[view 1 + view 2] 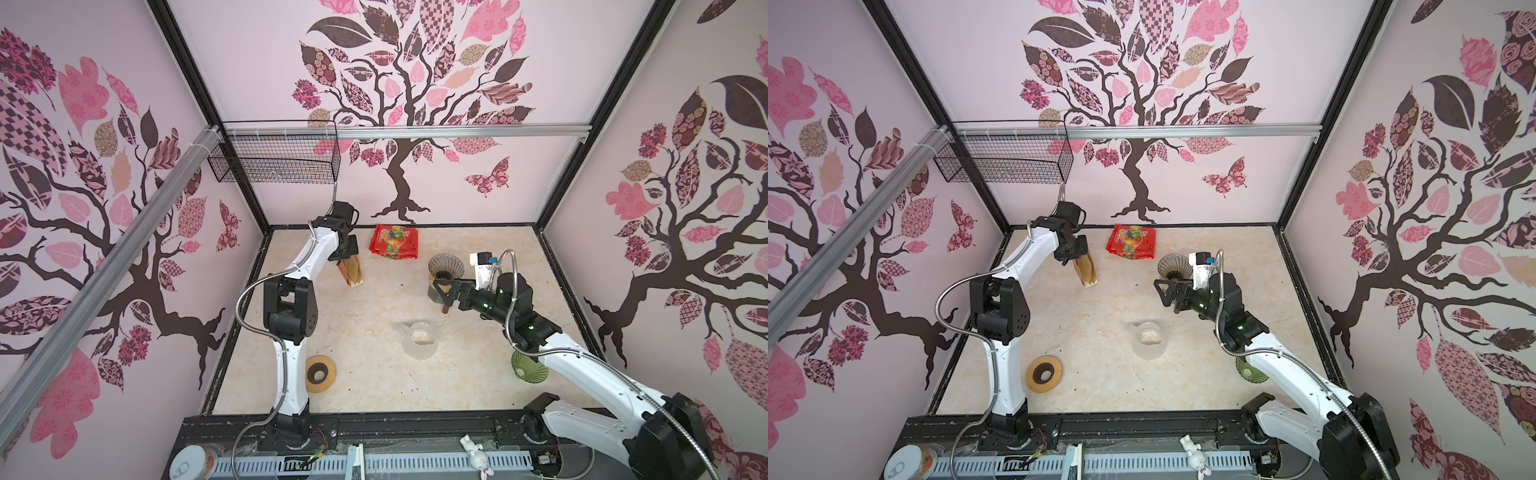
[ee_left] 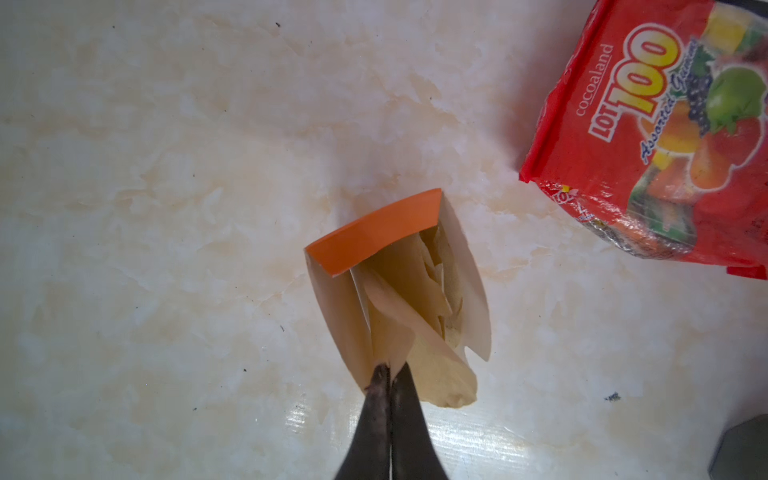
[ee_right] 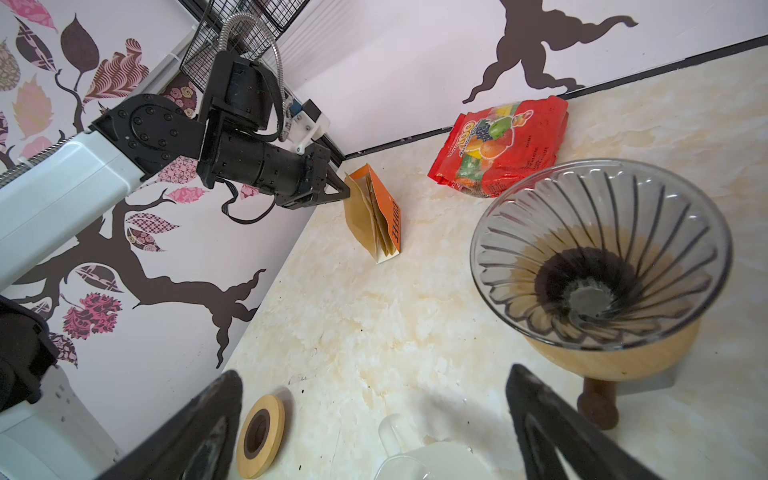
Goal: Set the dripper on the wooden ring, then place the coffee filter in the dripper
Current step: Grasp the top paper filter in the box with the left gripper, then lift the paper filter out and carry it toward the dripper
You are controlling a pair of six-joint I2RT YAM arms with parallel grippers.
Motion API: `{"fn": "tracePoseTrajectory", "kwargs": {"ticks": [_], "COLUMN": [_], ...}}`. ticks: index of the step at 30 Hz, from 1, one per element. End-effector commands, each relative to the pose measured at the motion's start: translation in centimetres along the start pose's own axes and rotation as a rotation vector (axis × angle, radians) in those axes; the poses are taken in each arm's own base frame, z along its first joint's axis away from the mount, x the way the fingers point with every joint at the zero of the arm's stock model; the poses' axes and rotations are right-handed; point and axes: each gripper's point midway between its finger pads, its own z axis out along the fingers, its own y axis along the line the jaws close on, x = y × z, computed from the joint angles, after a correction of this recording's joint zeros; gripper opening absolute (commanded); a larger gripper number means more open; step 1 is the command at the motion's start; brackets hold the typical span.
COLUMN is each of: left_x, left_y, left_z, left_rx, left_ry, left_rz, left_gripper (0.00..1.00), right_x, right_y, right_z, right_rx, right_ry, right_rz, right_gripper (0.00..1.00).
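Left gripper (image 2: 390,372) clenched on one coffee filter (image 2: 392,320) at the mouth of its orange carton (image 2: 374,230).

Standing left of centre toward the back of the table (image 1: 374,386), the carton holds several more brown filters, and the pinched one sits mostly inside it. The step in hand looks like drawing that sheet out. A slow pull straight along the carton's open side should free it without tipping the light carton or dragging its neighbours. At the far right, the glass dripper (image 3: 665,232) sits empty on its wooden stand (image 3: 623,357). The right gripper (image 3: 374,374) hangs just on its near side, jaws spread wide, grasping nothing. The glass pitcher (image 1: 419,336) at mid-table seems empty.
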Motion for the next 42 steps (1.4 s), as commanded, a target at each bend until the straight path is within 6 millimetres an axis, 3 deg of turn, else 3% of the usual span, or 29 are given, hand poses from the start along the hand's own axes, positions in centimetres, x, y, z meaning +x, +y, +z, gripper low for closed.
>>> {"fn": "tracePoseTrajectory", "kwargs": {"ticks": [1, 8, 12, 13, 19, 31, 36, 42], "left_x": [-0.4, -0.4, -0.9, -0.1, 0.4, 1.9, 3.0, 4.3], "left_y": [0.3, 0.2, -0.1, 0.1, 0.3, -0.3, -2.8, -8.6], "left_z": [-1.5, -2.4, -4.2, -3.9, -6.4, -14.6, -18.1, -21.9], "left_rx": [-0.011, 0.005, 0.043, 0.041, 0.068, 0.203, 0.338, 0.543], "left_ry": [-0.024, -0.036, -0.067, -0.049, -0.078, -0.190, -0.226, -0.237], "left_rz": [-0.012, -0.014, -0.026, -0.024, -0.036, -0.042, -0.019, 0.038], "left_gripper": [0.00, 0.00, 0.00, 0.00, 0.00, 0.00, 0.00, 0.00], "right_x": [-0.1, -0.2, -0.3, -0.3, -0.5, -2.0, -3.3, -5.7], "right_y": [0.3, 0.4, 0.4, 0.4, 0.4, 1.1, 0.9, 0.3], "right_z": [0.0, -0.1, -0.2, -0.2, -0.4, -1.9, -2.7, -3.6], "right_rx": [-0.002, -0.002, 0.002, 0.000, 0.005, 0.030, 0.087, 0.197], "right_ry": [-0.002, -0.005, -0.007, -0.008, -0.012, -0.054, -0.085, -0.125], "right_rz": [-0.004, -0.006, -0.008, -0.009, -0.015, -0.061, -0.085, -0.109], "right_gripper": [1.00, 1.00, 1.00, 1.00, 1.00, 1.00, 1.00, 1.00]}}
